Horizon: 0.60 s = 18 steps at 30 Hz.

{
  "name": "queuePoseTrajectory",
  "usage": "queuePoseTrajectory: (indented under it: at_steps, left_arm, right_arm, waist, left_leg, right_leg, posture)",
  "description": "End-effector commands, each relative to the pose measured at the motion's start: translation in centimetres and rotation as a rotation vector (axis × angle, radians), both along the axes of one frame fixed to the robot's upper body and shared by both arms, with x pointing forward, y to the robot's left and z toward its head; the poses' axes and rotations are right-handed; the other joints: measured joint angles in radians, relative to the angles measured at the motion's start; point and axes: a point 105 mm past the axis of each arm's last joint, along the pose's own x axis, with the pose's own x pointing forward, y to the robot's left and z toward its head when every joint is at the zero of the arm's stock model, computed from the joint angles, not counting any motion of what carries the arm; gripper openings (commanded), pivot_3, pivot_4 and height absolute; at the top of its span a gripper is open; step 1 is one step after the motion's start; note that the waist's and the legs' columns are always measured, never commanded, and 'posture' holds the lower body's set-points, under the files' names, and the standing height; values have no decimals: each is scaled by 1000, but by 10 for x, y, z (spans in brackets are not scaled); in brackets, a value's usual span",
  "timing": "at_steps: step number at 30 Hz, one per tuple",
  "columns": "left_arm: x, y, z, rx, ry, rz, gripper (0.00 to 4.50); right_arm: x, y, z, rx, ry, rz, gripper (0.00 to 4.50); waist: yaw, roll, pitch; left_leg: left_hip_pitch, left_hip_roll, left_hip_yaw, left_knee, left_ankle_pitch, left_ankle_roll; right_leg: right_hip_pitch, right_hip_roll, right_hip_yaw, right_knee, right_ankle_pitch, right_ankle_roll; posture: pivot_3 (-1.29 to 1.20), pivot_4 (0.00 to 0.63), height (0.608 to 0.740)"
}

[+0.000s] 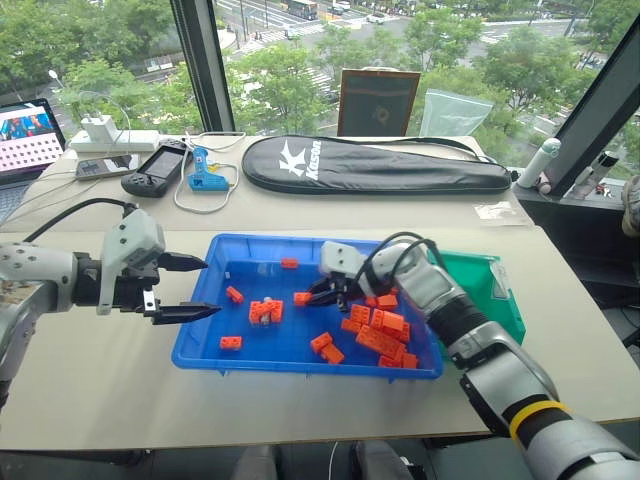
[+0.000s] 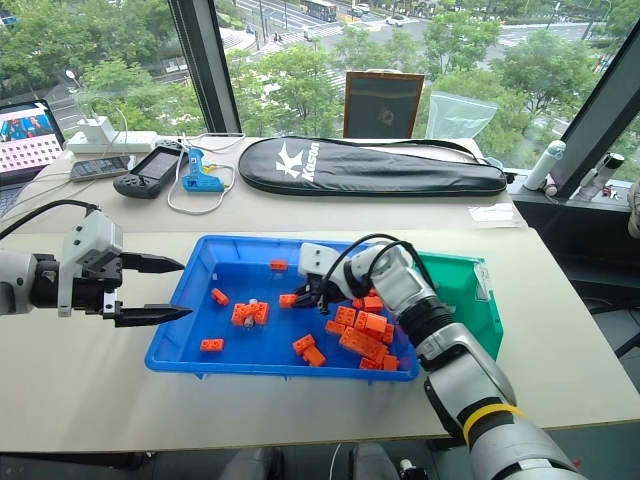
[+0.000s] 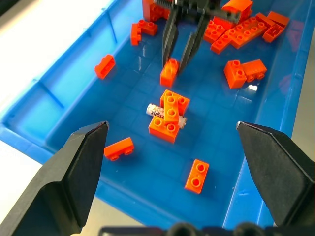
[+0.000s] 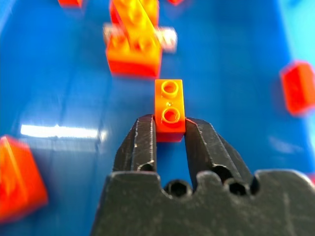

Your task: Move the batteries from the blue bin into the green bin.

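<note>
The right hand (image 4: 170, 130) is clamped on an orange brick (image 4: 170, 109), not a battery (image 3: 153, 109), which lies under bricks at the blue bin's (image 1: 205, 320) centre. The left hand (image 1: 190, 288) is apart. Moving to the green bin (image 1: 492, 290) is not begun, I judge.

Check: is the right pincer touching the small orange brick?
Touching. The right wrist view shows the right pincer with both fingers pressed against the orange brick.

Racket bag (image 1: 375, 165), laptop (image 1: 28, 140), orange bricks (image 1: 380, 335)
</note>
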Motion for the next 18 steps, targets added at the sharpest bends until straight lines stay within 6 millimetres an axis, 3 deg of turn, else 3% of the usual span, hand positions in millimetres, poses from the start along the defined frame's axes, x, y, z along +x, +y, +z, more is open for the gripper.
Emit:
queuePoseTrajectory:
  at_steps: [1, 5, 8, 10, 12, 13, 15, 18]
  left_arm:
    - [2, -6, 7, 1, -47, -28, 4500]
    - [6, -8, 7, -1, -54, -39, 4500]
    - [8, -9, 8, 0, -59, -51, 4500]
    - [8, -10, 8, -1, -59, -57, 4500]
    - [8, -10, 8, 2, -54, -66, 4500]
    - [8, -9, 8, 7, -53, -66, 4500]
    - [9, -7, 9, 14, -53, -65, 4500]
    - [9, -6, 8, 21, -53, -65, 4500]
  right_arm:
    - [8, -23, 33, -5, -92, -45, 1051]
    - [22, -50, 40, -50, -137, -150, 1051]
    - [25, -55, 40, -61, -142, -172, 1784]
    - [26, -54, 43, -58, -172, -174, 2578]
    - [26, -46, 50, -29, -205, -165, 3219]
    - [19, -33, 52, 12, -184, -125, 3442]
    - [0, -6, 52, 76, -117, -31, 3442]
    - [-16, 16, 44, 111, -53, 31, 3442]
  waist:
    - [0, 0, 0]
    - [2, 0, 0]
    - [-5, 0, 0]
    - [-8, 0, 0]
    - [-9, 0, 0]
    - [-11, 0, 0]
    - [-18, 0, 0]
    - [-22, 0, 0]
  left_leg:
    - [0, 0, 0, 0, 0, 0]
    - [0, 0, 0, 0, 0, 0]
    - [0, 0, 0, 0, 0, 0]
    - [0, 0, 0, 0, 0, 0]
    - [0, 0, 0, 0, 0, 0]
    - [0, 0, 0, 0, 0, 0]
    - [0, 0, 0, 0, 0, 0]
    - [0, 1, -1, -1, 0, 0]
  right_leg:
    - [0, 0, 0, 0, 0, 0]
    - [0, 0, 0, 0, 0, 0]
    - [0, 0, 0, 0, 0, 0]
    - [0, 0, 0, 0, 0, 0]
    - [0, 0, 0, 0, 0, 0]
    - [0, 0, 0, 0, 0, 0]
    - [0, 0, 0, 0, 0, 0]
    - [0, 2, 0, 1, 0, 0]
  posture:
    - [0, 150, 740]
    - [0, 150, 740]
    - [0, 150, 740]
    - [0, 150, 740]
    - [0, 150, 740]
    - [0, 150, 740]
    - [0, 150, 740]
    - [0, 150, 740]
